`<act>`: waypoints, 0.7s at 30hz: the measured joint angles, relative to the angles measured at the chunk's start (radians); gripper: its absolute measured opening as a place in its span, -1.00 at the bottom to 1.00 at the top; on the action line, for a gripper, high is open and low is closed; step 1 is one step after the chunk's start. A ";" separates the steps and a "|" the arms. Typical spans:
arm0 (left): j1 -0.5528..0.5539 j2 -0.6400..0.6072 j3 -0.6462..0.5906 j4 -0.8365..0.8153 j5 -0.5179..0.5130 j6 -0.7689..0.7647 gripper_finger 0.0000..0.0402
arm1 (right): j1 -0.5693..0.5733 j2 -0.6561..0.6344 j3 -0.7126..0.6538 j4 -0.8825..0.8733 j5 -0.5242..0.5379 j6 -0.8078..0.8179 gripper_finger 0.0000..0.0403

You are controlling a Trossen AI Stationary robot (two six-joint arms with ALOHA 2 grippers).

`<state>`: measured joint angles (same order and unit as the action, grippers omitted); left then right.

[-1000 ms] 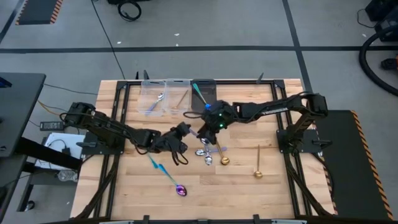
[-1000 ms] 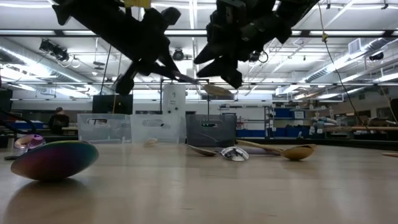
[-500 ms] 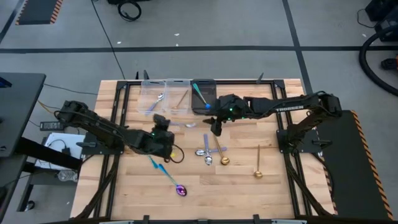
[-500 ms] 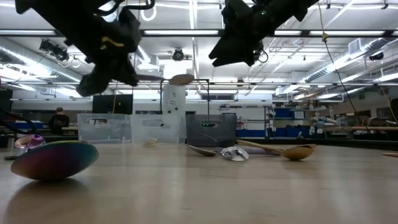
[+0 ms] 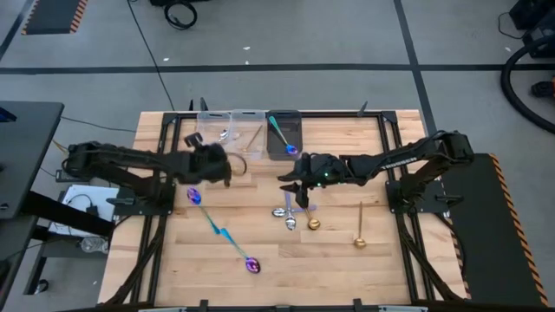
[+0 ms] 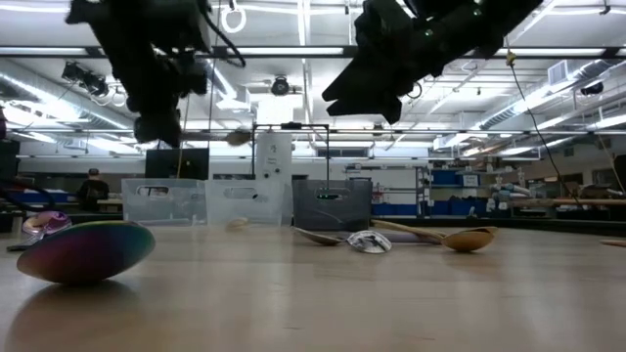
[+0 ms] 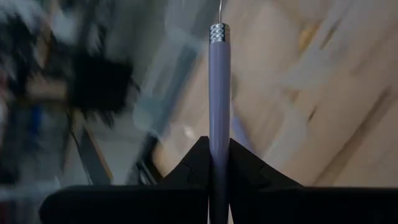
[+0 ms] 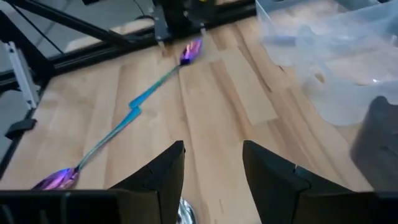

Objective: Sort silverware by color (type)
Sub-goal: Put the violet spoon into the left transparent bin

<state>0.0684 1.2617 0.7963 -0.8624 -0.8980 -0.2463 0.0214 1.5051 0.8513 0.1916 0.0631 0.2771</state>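
Left gripper (image 5: 227,166) clamps lilac-handled spoon (image 7: 219,112) by handle, just before clear bins (image 5: 227,132); slim shaft could slip, missing bin. Right gripper (image 8: 211,177) empty, jaws apart, iridescent spoons (image 8: 134,111) lying ahead

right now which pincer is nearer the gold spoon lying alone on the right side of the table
The right. The right pincer hovers mid-table, a short way left of the gold spoon. The left pincer, holding a lilac-handled spoon, is farther off near the clear bins.
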 joint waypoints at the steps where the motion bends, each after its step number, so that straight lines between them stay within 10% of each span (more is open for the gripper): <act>1: 0.040 -0.001 -0.001 -0.004 0.025 0.000 -0.84 | 0.006 0.000 -0.015 0.031 0.006 0.000 -0.14; 21: 0.576 0.003 -0.004 0.220 0.462 0.160 -0.82 | 0.036 0.000 -0.079 0.123 0.023 0.000 -0.15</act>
<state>0.6440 1.2644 0.7925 -0.6425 -0.4361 -0.0858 0.0576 1.5051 0.7727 0.3141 0.0860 0.2772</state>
